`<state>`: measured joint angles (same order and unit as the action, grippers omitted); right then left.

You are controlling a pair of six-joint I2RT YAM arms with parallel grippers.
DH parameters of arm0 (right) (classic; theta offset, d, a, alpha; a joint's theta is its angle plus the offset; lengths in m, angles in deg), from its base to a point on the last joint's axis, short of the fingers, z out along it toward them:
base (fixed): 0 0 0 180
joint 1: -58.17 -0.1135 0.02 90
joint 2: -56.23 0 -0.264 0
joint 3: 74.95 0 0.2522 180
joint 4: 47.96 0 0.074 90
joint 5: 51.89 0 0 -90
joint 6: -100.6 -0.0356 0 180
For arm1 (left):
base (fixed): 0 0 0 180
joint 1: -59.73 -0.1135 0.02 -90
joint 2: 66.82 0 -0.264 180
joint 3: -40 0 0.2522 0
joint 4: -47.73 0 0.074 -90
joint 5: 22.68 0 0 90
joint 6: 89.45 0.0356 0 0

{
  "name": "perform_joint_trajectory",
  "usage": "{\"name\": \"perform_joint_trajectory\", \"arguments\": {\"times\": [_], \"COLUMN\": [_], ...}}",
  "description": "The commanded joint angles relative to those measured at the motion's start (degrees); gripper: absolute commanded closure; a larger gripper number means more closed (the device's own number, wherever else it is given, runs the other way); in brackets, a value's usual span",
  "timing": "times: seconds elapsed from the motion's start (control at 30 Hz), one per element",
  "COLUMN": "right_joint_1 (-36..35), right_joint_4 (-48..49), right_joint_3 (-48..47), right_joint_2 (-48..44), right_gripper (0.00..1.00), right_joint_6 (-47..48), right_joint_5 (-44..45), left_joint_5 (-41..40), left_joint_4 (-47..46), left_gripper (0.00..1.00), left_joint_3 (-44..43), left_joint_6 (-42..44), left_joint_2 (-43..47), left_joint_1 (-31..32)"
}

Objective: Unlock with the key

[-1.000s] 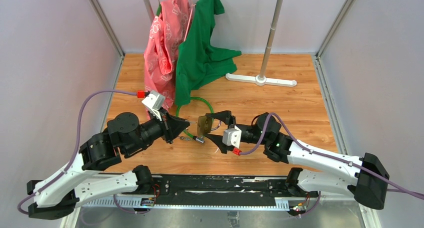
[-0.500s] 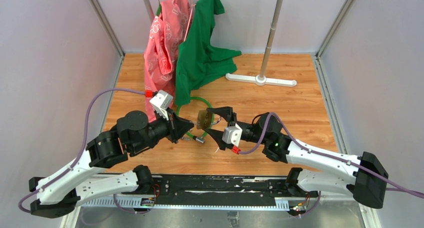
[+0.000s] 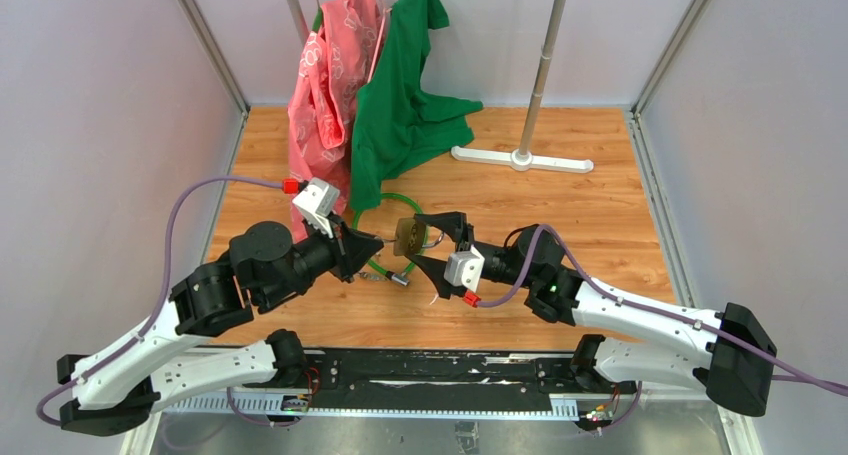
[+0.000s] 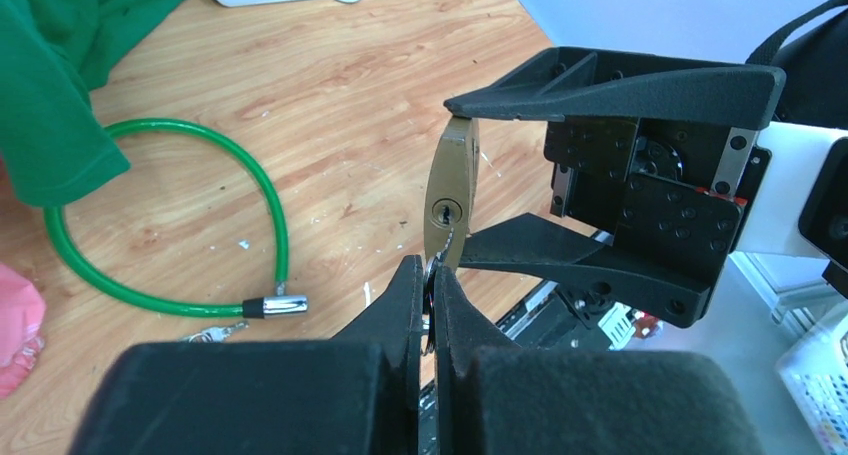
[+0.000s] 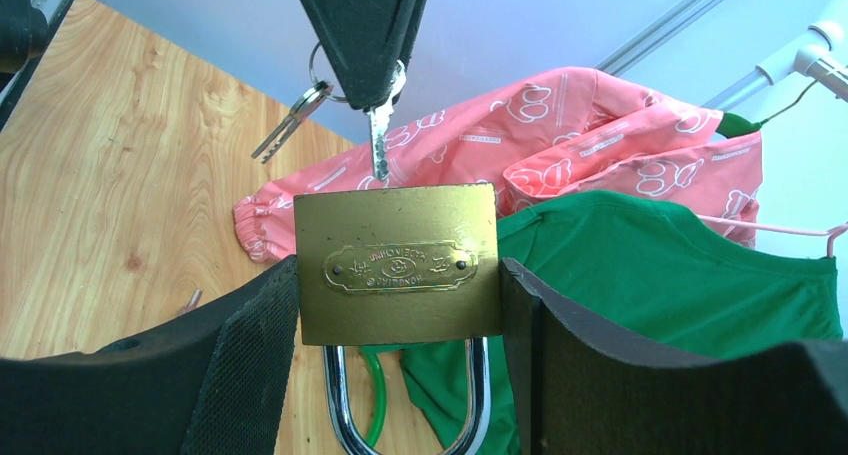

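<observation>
Honestly, my left tool (image 4: 430, 280) pinches the key (image 5: 378, 143) at the brass padlock (image 5: 397, 240)'s keyhole (image 4: 443, 213), my right tool (image 5: 398, 305) clamps the padlock, and a tilted tip could jam.

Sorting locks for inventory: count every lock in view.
2: brass padlock in the right gripper; green cable lock lying on the table. More could hide under the clothes.

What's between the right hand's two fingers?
The brass padlock, clamped by its sides, shackle toward the wrist; the right wrist view shows it best.
</observation>
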<state>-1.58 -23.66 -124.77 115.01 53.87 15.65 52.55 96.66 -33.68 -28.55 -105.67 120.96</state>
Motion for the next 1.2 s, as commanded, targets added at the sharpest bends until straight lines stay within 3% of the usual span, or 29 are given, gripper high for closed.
{"name": "perform_joint_trajectory", "arguments": {"times": [0.0,1.17], "right_joint_1": [-0.11,-0.16], "right_joint_4": [6.88,8.77], "right_joint_3": [-1.08,-0.95], "right_joint_2": [-1.66,-0.01], "right_gripper": [1.0,1.0], "right_joint_6": [1.29,0.42], "right_joint_5": [-0.57,-2.96], "left_joint_5": [-3.02,-0.98], "left_joint_4": [-0.67,-4.38], "left_gripper": [1.0,1.0], "left_joint_3": [0.26,3.49], "left_joint_6": [0.97,-0.15], "left_joint_2": [1.42,0.59], "left_joint_1": [-0.32,-0.32]}}
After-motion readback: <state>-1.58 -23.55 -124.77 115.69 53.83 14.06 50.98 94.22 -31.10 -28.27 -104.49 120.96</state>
